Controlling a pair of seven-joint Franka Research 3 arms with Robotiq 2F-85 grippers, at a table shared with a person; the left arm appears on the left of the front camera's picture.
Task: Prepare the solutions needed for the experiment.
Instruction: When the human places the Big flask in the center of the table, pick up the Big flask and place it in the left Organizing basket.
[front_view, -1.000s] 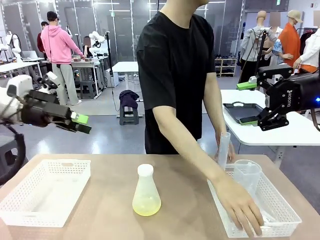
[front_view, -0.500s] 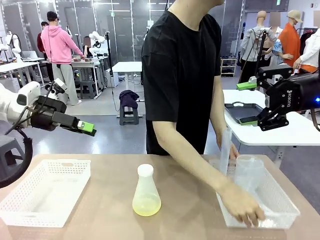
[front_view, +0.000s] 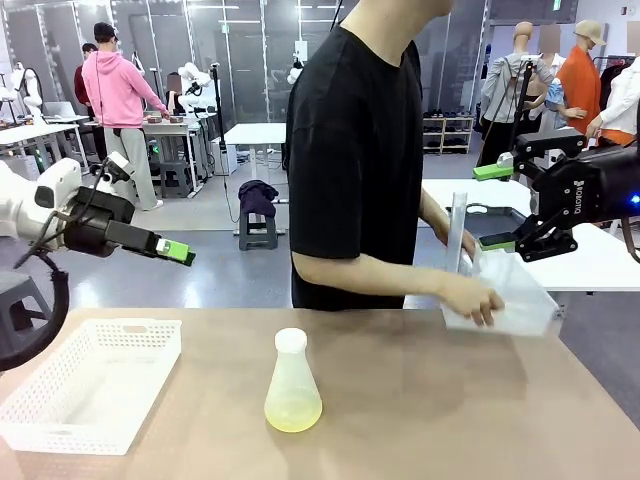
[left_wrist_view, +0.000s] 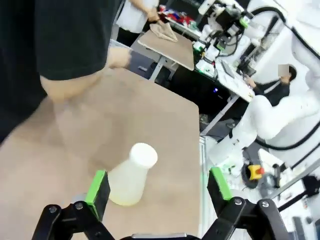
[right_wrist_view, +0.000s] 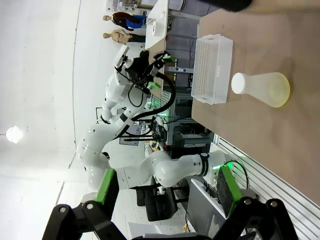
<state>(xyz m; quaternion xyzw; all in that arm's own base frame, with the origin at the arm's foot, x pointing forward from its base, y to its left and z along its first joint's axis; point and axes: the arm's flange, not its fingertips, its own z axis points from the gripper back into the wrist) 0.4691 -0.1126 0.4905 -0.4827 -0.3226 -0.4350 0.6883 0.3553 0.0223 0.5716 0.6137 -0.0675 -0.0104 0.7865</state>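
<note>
Some solutions (front_view: 293, 412) in upright flask (front_view: 291, 372), left hand (front_view: 178, 251) spread, right hand (front_view: 493, 207) spread

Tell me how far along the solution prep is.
Done: a stoppered flask with a little yellow-green solution stands in the middle of the table. In hand: the person's hand holds a white basket with a cylinder above its left end. To do: the left claw and right claw are open, empty and raised, so the robot's share looks unstarted.
</note>
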